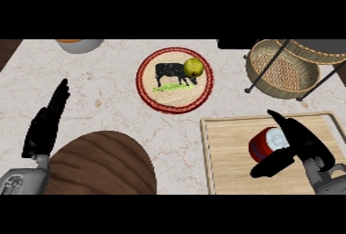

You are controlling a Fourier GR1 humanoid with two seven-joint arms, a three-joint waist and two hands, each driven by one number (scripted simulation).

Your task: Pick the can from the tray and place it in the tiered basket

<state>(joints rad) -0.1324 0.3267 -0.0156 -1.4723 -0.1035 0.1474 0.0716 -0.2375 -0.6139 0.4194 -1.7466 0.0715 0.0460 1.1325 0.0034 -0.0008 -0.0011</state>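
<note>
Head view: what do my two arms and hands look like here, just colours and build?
Both hands are glossy black with slender, tapering fingers: the left hand and the right hand. Each sits on a grey metallic forearm with darker joint details at the wrist. No cables or sleeves show, but the left forearm has dark markings.

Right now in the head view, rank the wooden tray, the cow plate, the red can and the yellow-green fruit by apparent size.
1. Wooden tray, though cut off at the lower edge.
2. Cow plate.
3. Red can, partly hidden by the right hand.
4. Yellow-green fruit, clearly smaller than the can.
</note>
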